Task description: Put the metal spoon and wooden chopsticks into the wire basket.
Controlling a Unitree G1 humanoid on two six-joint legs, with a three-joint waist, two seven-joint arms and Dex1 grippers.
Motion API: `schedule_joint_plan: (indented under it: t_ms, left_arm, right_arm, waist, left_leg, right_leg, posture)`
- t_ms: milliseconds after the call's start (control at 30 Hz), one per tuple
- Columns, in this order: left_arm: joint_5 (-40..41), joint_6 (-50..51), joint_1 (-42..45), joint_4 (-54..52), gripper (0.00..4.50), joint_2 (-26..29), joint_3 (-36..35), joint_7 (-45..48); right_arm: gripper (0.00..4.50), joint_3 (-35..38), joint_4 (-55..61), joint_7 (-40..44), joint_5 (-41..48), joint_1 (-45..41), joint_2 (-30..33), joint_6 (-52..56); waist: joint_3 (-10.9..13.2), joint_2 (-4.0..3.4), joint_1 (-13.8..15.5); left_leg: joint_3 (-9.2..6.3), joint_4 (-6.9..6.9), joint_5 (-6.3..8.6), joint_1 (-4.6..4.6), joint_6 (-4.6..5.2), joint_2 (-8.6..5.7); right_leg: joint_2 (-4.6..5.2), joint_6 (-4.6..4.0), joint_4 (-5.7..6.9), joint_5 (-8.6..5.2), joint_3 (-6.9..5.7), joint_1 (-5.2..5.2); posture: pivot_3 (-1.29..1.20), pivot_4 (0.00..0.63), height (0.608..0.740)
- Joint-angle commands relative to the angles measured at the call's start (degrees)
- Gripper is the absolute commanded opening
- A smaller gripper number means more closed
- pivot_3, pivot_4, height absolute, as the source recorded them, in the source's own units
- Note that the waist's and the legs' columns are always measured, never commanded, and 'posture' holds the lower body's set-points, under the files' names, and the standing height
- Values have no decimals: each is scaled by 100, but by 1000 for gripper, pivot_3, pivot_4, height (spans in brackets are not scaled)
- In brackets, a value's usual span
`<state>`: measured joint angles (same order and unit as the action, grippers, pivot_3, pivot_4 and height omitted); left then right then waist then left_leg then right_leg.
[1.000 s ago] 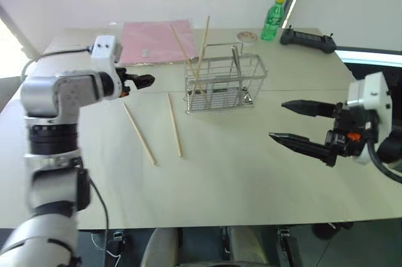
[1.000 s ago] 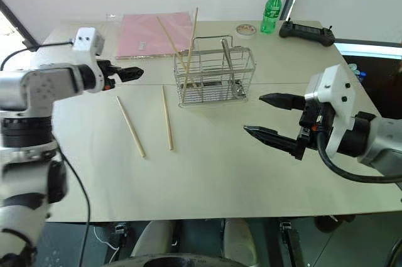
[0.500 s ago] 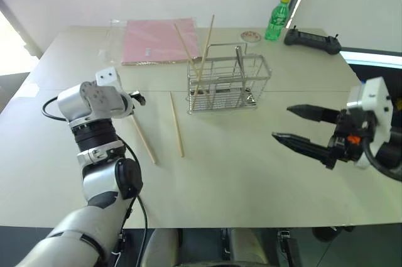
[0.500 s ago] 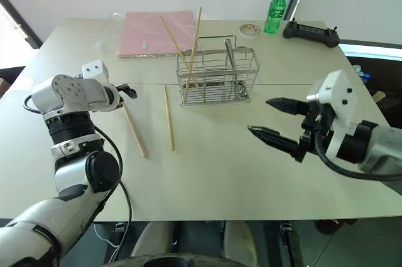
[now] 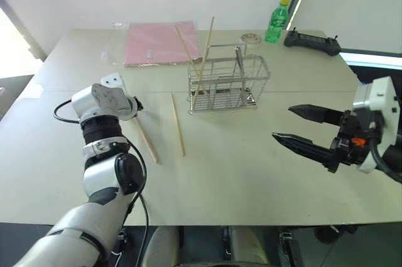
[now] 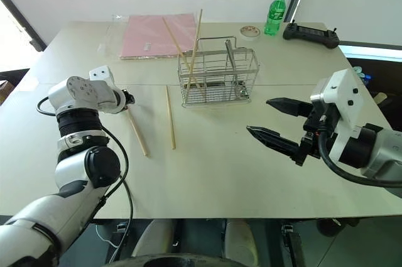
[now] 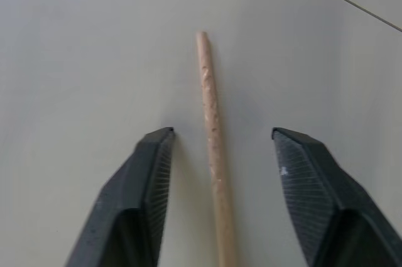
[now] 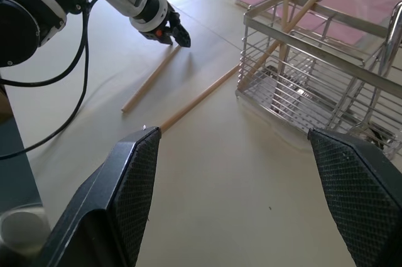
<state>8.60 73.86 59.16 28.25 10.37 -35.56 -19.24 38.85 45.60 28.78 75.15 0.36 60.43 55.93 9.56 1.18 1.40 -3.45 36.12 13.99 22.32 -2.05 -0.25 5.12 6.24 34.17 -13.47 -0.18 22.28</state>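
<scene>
My left gripper (image 7: 220, 154) down at desk (image 5: 239, 173), fingers apart, straddling far end of one wooden chopstick (image 7: 212, 147); not yet pinching. Second chopstick (image 5: 178, 124) lies just beside on desk. Two more chopsticks (image 5: 200, 53) lean in wire basket (image 5: 227, 83); metal spoon (image 5: 238, 61) stands inside.

Technique, my judgement: centre stick between pads, close squarely, lift level.

My right gripper (image 5: 306, 130) spread, empty, well apart.

Green bottle (image 5: 276, 21) label unreadable.
</scene>
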Motion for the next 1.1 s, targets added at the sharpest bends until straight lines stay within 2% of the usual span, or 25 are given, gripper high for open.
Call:
schedule_joint_plan:
  t_ms: [33,67,233,333,467,567,700,833,1100]
  left_arm:
    - [124,-33,82,275,591,-50,-140,-46]
    - [138,-34,108,307,21,-49,-178,-74]
    - [280,-93,284,444,21,-28,-455,-216]
    - [417,-716,525,666,21,246,-390,104]
    - [548,-3359,1292,981,21,962,355,2115]
    - [851,-4632,1735,778,21,1090,683,3508]
    - [1368,-5062,2083,552,21,902,822,4317]
    - [1745,-4996,2172,67,21,330,1339,4891]
    - [1383,-5615,1377,-176,21,-245,2481,5594]
  right_arm:
    - [3841,269,151,16,174,85,135,-122]
    - [3841,293,160,29,195,128,142,-138]
    - [3841,307,151,62,184,255,143,-226]
    - [3841,330,140,96,125,359,122,-291]
    - [3841,456,145,127,126,539,99,-324]
    - [3841,540,126,144,125,650,89,-340]
    - [3841,582,133,168,73,741,64,-364]
    - [3841,654,250,157,-54,944,-33,-449]
    - [3841,854,522,-330,198,1215,-264,-648]
  waist:
    - [0,0,61]
    - [0,1,91]
    - [1,2,101]
    - [2,5,100]
    - [39,67,87]
    - [41,72,89]
    - [19,34,98]
    - [16,29,112]
    - [13,19,64]
  left_leg:
    - [1,0,0,1,0,0]
    - [2,0,0,1,0,0]
    - [4,2,-1,7,-2,-3]
    - [4,0,-1,7,-2,-3]
    - [2,-8,-9,25,-17,6]
    - [6,-12,-13,53,-24,9]
    - [24,-23,-5,61,-11,-8]
    - [17,-6,2,67,4,-28]
    - [22,2,1,58,7,-12]
  right_leg:
    - [0,0,0,0,0,0]
    - [0,0,0,0,0,1]
    - [5,1,-5,0,-2,1]
    - [6,1,-5,-1,-3,3]
    - [-4,-12,-4,7,-5,31]
    - [-1,-18,-20,10,-5,49]
    - [29,-9,-66,15,-5,35]
    - [39,7,-74,20,-11,20]
    - [20,24,-76,29,-7,19]
  posture:
    - [0,150,721]
    - [0,150,721]
    - [0,150,721]
    - [0,150,721]
    - [0,150,721]
    - [0,150,721]
    - [0,150,721]
    - [0,150,721]
    - [0,150,721]
